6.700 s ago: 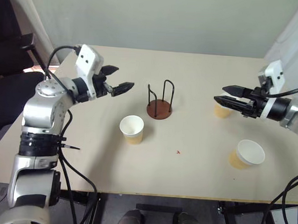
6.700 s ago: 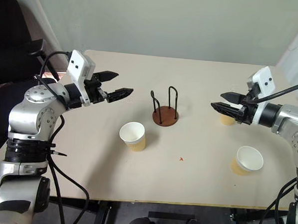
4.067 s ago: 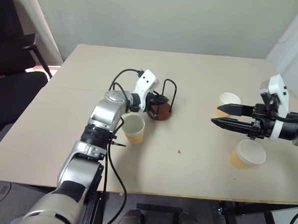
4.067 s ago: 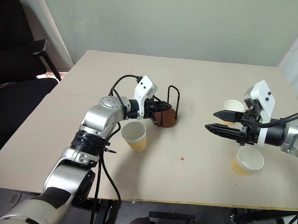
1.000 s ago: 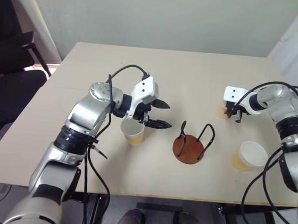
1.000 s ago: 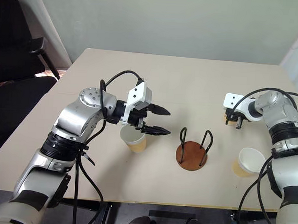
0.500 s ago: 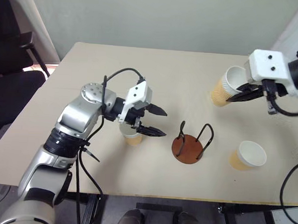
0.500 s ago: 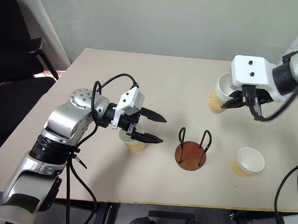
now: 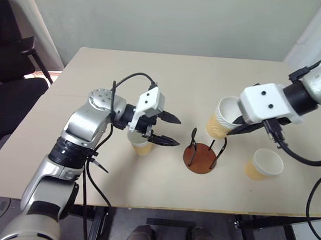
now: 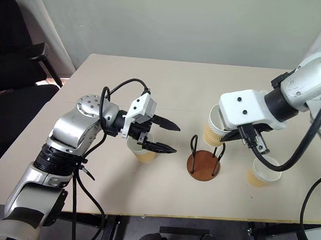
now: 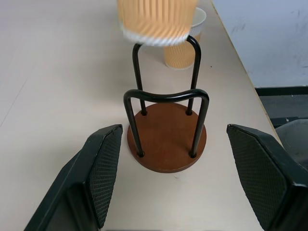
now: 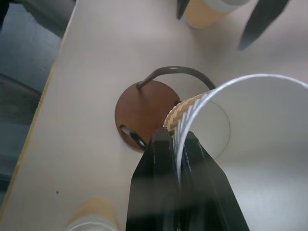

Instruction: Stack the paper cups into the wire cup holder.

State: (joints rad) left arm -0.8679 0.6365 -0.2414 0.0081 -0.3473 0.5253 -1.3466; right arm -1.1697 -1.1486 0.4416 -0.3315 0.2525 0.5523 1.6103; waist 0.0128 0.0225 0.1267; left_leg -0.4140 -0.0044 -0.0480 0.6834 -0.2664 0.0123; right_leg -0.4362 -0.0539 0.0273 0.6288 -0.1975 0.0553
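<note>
The table [image 9: 98, 68] is big and tan.

The holder [image 9: 200, 157] stands on it near the front edge. Its round brown base lies flat and its two black wire loops stick straight up.

The right gripper [image 12: 175, 144] is pinched shut on the rim of one cup [image 9: 221, 119]. This cup hangs in the air just above the holder's loops. It is tipped a little, with its open mouth up and toward the right arm and its narrow bottom down toward the holder.

The left gripper [image 10: 169, 137] has its fingers spread wide with nothing in them. It points across at the holder and floats just to its left.

A second cup [image 10: 142, 153] stands upright on the table right under the left gripper, partly hidden by it.

A third cup [image 9: 263, 164] stands upright to the right of the holder, mouth up.
</note>
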